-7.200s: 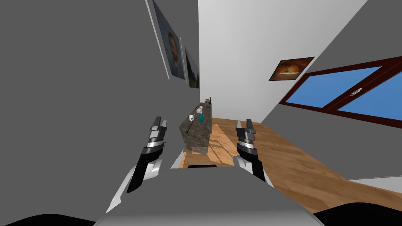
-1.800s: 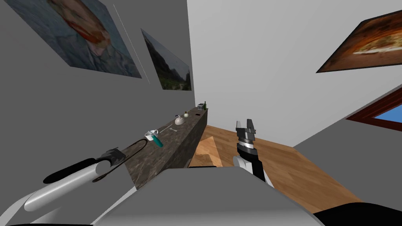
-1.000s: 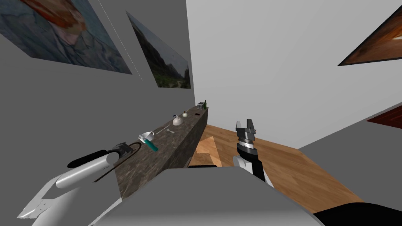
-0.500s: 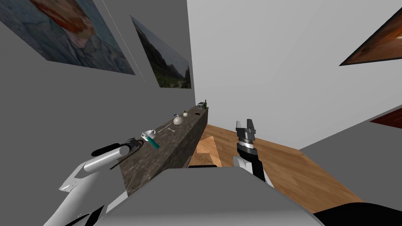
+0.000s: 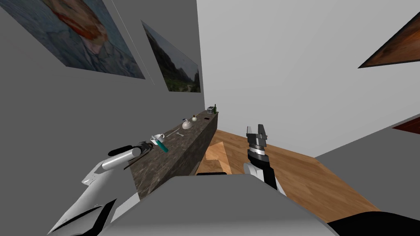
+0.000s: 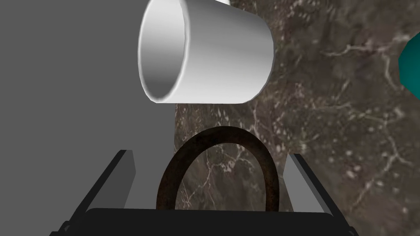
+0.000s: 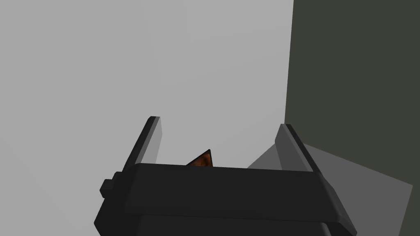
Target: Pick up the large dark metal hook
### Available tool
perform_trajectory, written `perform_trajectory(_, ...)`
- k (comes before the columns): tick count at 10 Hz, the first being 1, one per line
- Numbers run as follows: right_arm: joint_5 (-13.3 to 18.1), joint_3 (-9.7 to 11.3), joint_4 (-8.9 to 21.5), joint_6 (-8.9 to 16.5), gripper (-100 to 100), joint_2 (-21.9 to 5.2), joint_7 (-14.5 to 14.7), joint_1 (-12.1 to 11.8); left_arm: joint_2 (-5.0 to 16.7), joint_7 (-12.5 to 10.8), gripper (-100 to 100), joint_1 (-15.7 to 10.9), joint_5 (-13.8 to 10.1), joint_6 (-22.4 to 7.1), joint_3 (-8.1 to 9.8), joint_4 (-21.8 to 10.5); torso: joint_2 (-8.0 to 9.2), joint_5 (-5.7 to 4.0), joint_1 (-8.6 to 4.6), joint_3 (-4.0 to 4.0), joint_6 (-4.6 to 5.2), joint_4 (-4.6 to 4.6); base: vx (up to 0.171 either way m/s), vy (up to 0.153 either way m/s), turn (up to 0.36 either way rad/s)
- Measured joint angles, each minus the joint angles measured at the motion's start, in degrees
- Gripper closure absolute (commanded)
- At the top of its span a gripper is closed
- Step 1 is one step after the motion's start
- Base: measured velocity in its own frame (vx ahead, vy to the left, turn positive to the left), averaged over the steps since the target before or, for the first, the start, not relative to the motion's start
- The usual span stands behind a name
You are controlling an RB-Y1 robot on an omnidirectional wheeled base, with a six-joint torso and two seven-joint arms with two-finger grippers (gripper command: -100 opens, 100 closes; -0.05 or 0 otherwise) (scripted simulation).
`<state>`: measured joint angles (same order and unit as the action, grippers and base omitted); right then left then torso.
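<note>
The dark marbled counter (image 5: pixel 180 149) runs along the grey wall from 7 toward 1 o'clock in the head view. My left arm (image 5: pixel 121 157) reaches over its near end. The left gripper (image 6: pixel 209 155) is spread wide, one blade on each side of the hook (image 6: pixel 223 134) and neither touching it. The hook is a thick, dark, rust-mottled bar bent into a round arch, lying on the stone. The right gripper (image 5: pixel 257 128) stands upright at the counter's 3 o'clock, parted and empty. A white cup (image 6: pixel 205 53) sits at the hook's 12 o'clock and a teal object (image 6: pixel 411 65) at its 2.

The left arm (image 5: pixel 123 157) stretched forward, jaws wide apart (right arm (image 5: pixel 259 163) upright, jaws likewise apart).
</note>
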<state>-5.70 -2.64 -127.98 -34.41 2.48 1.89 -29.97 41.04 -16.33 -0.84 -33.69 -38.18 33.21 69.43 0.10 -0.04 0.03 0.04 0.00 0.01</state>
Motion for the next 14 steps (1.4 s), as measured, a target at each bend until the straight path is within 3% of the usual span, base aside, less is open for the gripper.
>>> perform_trajectory(1,0.0,0.0,0.0,0.0,0,0.0,0.0,0.0,0.68,-0.3,-100,-1.41,-0.13,0.72,-1.51,-1.19,0.01,0.0,-0.01,0.01,0.01,0.0,-0.024,-0.006,-0.011)
perform_trajectory(3,0.0,0.0,0.0,0.0,0,0.0,0.0,0.0,1.17,0.09,-100,-2.97,-0.57,1.7,-2.76,-5.18,-0.11,0.03,0.09,-0.06,0.0,-0.03,-0.014,-0.009,0.037)
perform_trajectory(5,0.0,0.0,0.0,0.0,0,0.0,0.0,0.0,3.2,-0.17,-100,-6.32,-1.02,3.81,-5.91,-9.47,-0.03,0.01,0.0,-0.01,0.01,-0.01,-0.038,-0.016,0.014)
perform_trajectory(6,0.0,0.0,0.0,0.0,0,0.0,0.0,0.0,3.38,-0.43,-100,-6.66,-1.1,3.88,-6.45,-10.6,-0.03,0.01,0.04,-0.02,-0.01,-0.01,-0.063,-0.016,0.051)
perform_trajectory(8,0.0,0.0,0.0,0.0,0,0.0,0.0,0.0,6.0,-0.13,-100,-10.73,-2.29,6.25,-9.9,-15.62,0.04,0.01,0.0,0.03,0.0,0.01,-0.04,-0.016,0.024)
perform_trajectory(9,0.0,0.0,0.0,0.0,0,0.0,0.0,0.0,5.83,-0.59,-100,-10.97,-1.88,6.49,-10.47,-16.78,-0.03,0.02,0.03,-0.01,-0.01,-0.01,-0.049,-0.016,0.06)
perform_trajectory(11,0.0,0.0,0.0,0.0,0,0.0,0.0,0.0,7.95,-1.33,-100,-13.67,-2.44,8.31,-13.55,-18.9,0.01,0.0,-0.01,0.01,0.0,0.01,-0.034,-0.017,0.018)
perform_trajectory(14,0.0,0.0,0.0,0.0,0,0.0,0.0,0.0,8.38,-1.28,-100,-15.02,-2.69,8.76,-14.57,-22.7,-0.14,0.03,0.08,-0.08,-0.01,-0.03,0.0,0.0,0.0)
